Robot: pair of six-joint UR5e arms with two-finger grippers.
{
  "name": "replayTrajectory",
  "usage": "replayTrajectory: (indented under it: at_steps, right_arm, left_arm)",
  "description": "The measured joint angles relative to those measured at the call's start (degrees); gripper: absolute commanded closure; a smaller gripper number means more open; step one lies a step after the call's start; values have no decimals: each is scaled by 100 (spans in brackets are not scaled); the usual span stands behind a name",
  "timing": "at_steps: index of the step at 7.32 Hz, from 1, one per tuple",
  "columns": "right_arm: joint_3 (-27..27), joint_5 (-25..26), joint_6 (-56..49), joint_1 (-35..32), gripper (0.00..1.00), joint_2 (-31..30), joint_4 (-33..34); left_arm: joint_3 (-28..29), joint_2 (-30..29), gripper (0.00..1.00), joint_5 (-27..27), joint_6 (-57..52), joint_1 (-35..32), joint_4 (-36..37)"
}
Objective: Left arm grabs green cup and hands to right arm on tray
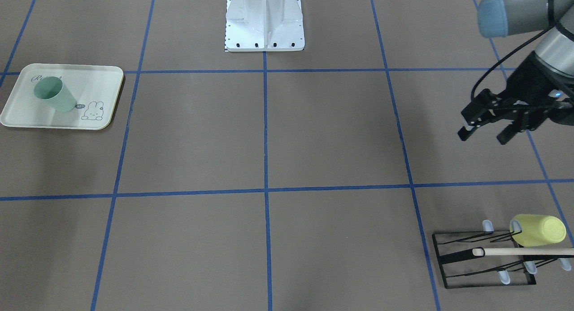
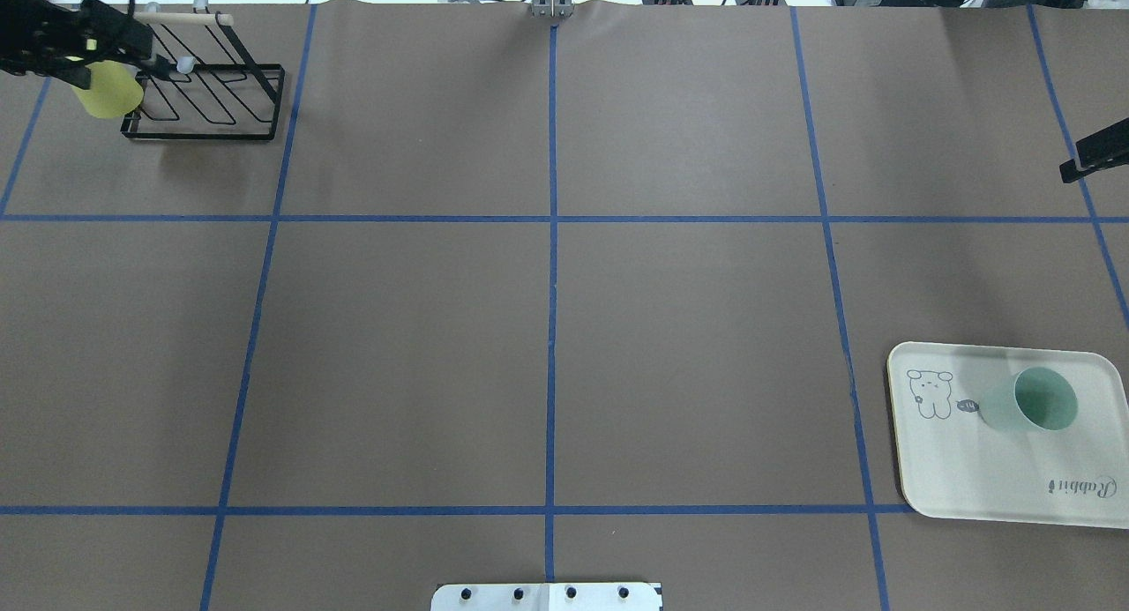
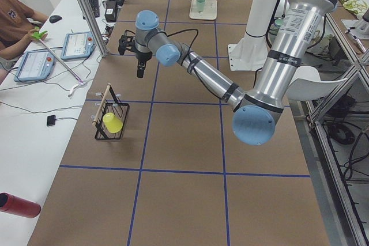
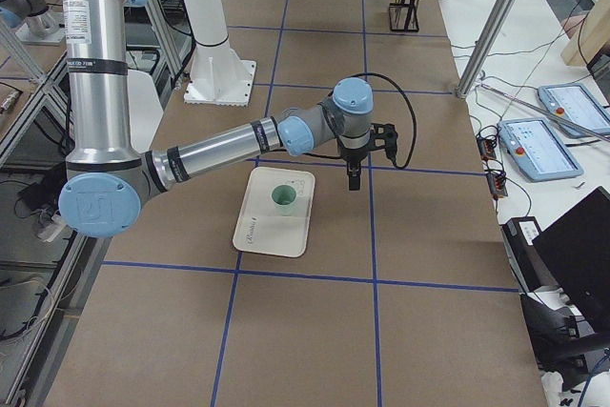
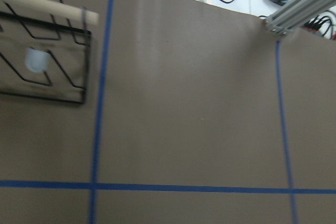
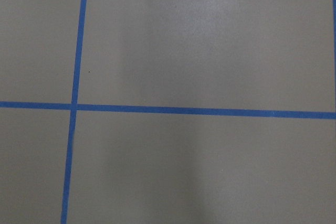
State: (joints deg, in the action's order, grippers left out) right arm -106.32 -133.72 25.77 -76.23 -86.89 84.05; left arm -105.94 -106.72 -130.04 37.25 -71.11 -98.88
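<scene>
The pale mint green cup (image 1: 54,94) stands upright on the cream tray (image 1: 105,80), near its "Rabbit" script end; it also shows in the overhead view (image 2: 1032,402) on the tray (image 2: 970,488). No gripper touches it. My left gripper (image 1: 483,136) is open and empty, in the air far from the tray, near the black rack. Only a black bar of my right gripper (image 2: 1094,157) shows at the overhead view's right edge, beyond the tray's far side. It is open. Neither wrist view shows any fingers.
A yellow-green cup (image 1: 538,230) hangs on a black wire rack (image 1: 471,261) with a wooden bar, near my left gripper. The robot's white base (image 1: 264,28) stands at the table's middle edge. Blue tape lines grid the brown table.
</scene>
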Motion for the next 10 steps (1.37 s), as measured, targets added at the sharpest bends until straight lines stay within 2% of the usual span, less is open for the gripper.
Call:
replayTrajectory:
  at_steps: [2, 4, 7, 10]
  right_arm:
    - [75, 43, -470, -182, 1, 65, 398]
    - [93, 124, -1103, -396, 1, 72, 812]
    - [128, 167, -1431, -536, 1, 55, 997]
    - [94, 179, -1452, -541, 1, 62, 1008]
  left_arm:
    - [15, 913, 0, 35, -2288, -654, 332]
    - [94, 1530, 0, 34, -3967, -1232, 720]
    - [36, 1890, 0, -37, -4632, -1527, 1561]
    - [-118, 2028, 0, -56, -4664, -1597, 1845]
